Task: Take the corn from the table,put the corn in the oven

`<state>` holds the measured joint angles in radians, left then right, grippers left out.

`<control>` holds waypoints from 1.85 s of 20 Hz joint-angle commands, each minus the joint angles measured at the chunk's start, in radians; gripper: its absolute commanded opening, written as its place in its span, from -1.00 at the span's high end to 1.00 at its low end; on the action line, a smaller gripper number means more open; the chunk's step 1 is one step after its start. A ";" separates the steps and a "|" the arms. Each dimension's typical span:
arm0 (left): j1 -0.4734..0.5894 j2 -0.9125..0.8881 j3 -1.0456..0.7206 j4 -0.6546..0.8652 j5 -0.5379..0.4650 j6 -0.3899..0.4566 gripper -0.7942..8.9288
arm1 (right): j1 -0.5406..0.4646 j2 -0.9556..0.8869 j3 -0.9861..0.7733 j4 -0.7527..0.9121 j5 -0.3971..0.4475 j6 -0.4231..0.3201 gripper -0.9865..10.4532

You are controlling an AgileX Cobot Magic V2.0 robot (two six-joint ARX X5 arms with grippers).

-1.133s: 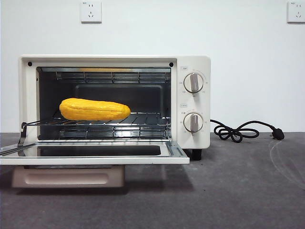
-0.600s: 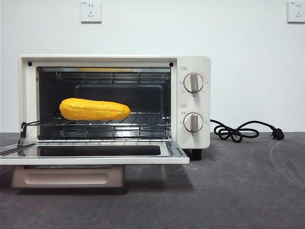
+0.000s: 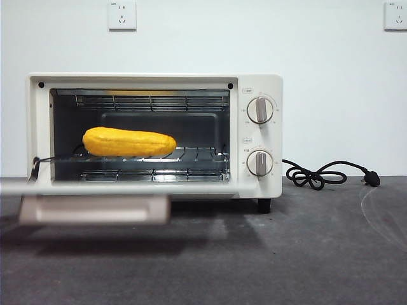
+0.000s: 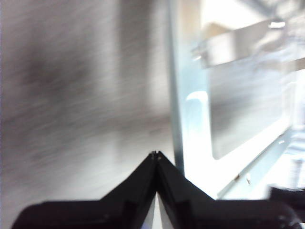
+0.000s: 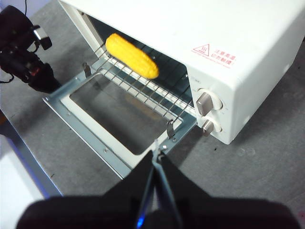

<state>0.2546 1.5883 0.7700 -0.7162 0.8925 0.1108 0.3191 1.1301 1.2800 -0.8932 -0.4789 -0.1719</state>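
Note:
The corn [image 3: 129, 142] lies on the wire rack inside the cream-white oven [image 3: 257, 86], toward the left of the cavity; the right wrist view shows the corn [image 5: 131, 56] from above. The oven's door [image 3: 95, 188] hangs open and is motion-blurred, its beige handle [image 3: 95, 210] below the edge. My left gripper [image 4: 155, 153] is shut and empty, close beside the door's frame [image 4: 176, 95]; the left arm [image 5: 24, 52] shows dark at the door's outer corner. My right gripper [image 5: 156, 155] is shut and empty, hovering above the door's front corner [image 5: 167, 143].
Two knobs [image 3: 259, 110] sit on the oven's right panel. A black cord with plug [image 3: 318, 175] lies coiled on the dark grey table [image 3: 305, 254] to the right of the oven. Wall sockets [image 3: 121, 15] are on the white wall behind.
The door has risen from its flat position and is now blurred. The oven, rack and corn have shifted slightly to the right.

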 commanded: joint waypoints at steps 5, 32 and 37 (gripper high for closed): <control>0.057 0.003 -0.009 0.049 0.352 -0.010 0.85 | 0.000 0.005 0.000 0.000 -0.004 0.004 0.85; -0.007 -0.519 -0.009 0.613 0.117 -0.602 0.85 | 0.001 0.005 0.000 0.003 -0.005 0.015 0.84; -0.077 -0.672 -0.009 0.570 -0.098 -0.639 0.85 | 0.001 0.005 0.000 0.006 -0.005 0.016 0.84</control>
<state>0.1902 0.9428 0.7666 -0.1371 0.8532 -0.5056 0.3195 1.1301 1.2800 -0.8925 -0.4793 -0.1669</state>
